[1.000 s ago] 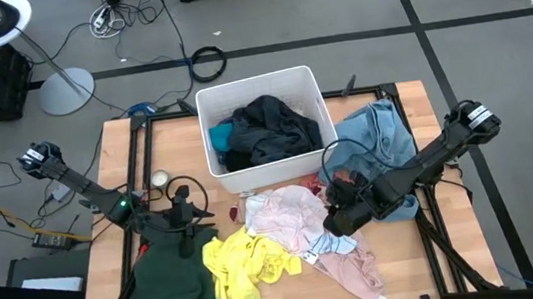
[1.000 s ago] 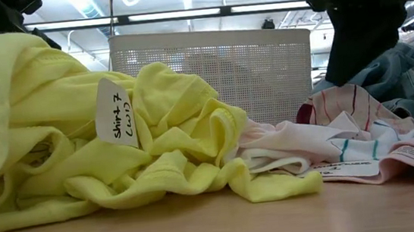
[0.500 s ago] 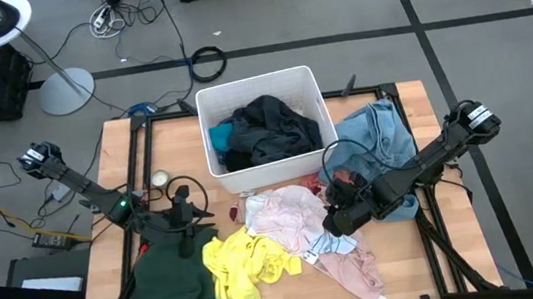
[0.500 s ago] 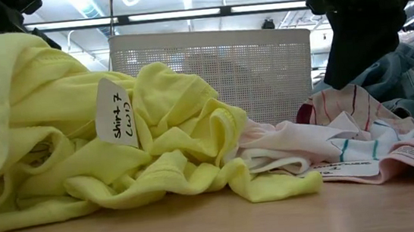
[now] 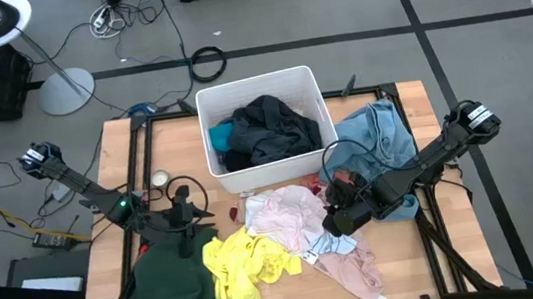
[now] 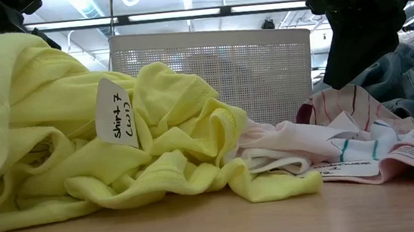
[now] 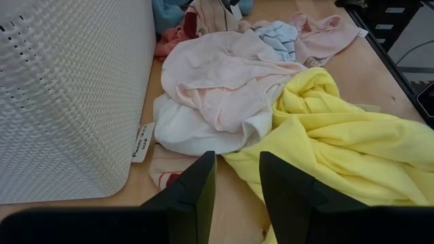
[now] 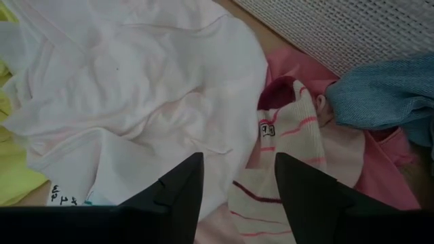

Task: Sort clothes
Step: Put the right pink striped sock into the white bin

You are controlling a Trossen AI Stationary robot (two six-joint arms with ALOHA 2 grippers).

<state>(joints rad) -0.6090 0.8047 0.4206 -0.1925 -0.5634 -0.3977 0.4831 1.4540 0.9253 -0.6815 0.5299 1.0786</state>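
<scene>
A heap of clothes lies on the wooden table in front of the white bin. It holds a yellow shirt, a pale pink garment, a pink striped piece and a dark green garment. Light blue denim lies at the far right. My left gripper hangs open by the bin's near left corner, over the yellow shirt's edge. My right gripper stands open a little above the pale pink and striped pieces, with nothing between its fingers.
The bin holds dark and teal garments. A small round object sits left of it. Black frame rails run along the table's left and right sides. A paper tag is fixed to the yellow shirt.
</scene>
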